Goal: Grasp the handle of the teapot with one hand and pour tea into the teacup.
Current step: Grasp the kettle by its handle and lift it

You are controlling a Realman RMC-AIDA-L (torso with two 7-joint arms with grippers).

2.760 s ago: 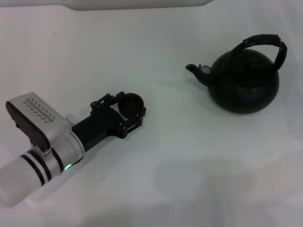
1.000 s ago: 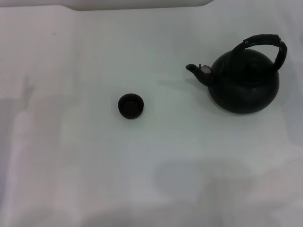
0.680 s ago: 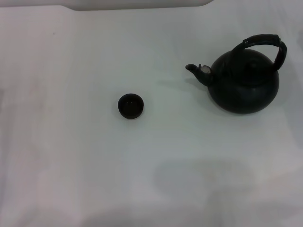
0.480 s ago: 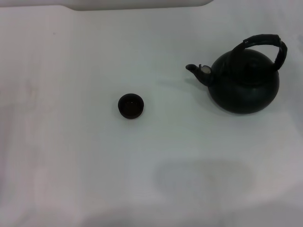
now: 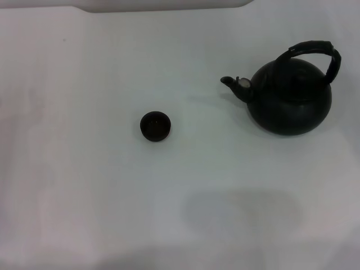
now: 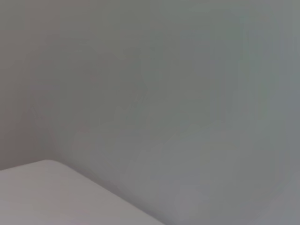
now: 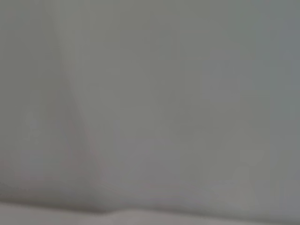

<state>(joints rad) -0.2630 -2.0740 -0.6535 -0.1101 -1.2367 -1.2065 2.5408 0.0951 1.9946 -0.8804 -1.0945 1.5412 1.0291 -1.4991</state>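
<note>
A black teapot [image 5: 289, 98] stands upright at the upper right of the head view on a plain white desk [image 5: 84, 214], its short spout [image 5: 232, 84] pointing toward frame left and its arched, wrapped handle [image 5: 318, 52] rising free over the top with nothing gripping it. The small dark teacup [image 5: 154, 126] sits left of centre, well apart from the pot, with bare desk between spout and cup. By this evidence the pour has not begun: the handle is ungrasped, the pot is not lifted or tilted, and whether the cup holds any tea cannot be told from its dark interior. Every step of the job is judged to remain, namely reaching in, closing on the handle, carrying the pot across to the cup and tipping it. Neither arm shows in the head view, and both wrist views take in only blank pale surface, so neither gripper is in sight and the state of either set of jaws cannot be told. A pale raised edge [image 5: 163, 5] runs along the top of the frame, well clear of both objects, and a faint grey shadow [image 5: 242, 211] lies on the desk toward the lower centre. Nothing stands between the teapot and the teacup, and the space around the handle looks open to an approach from above or from the right side of the frame.
</note>
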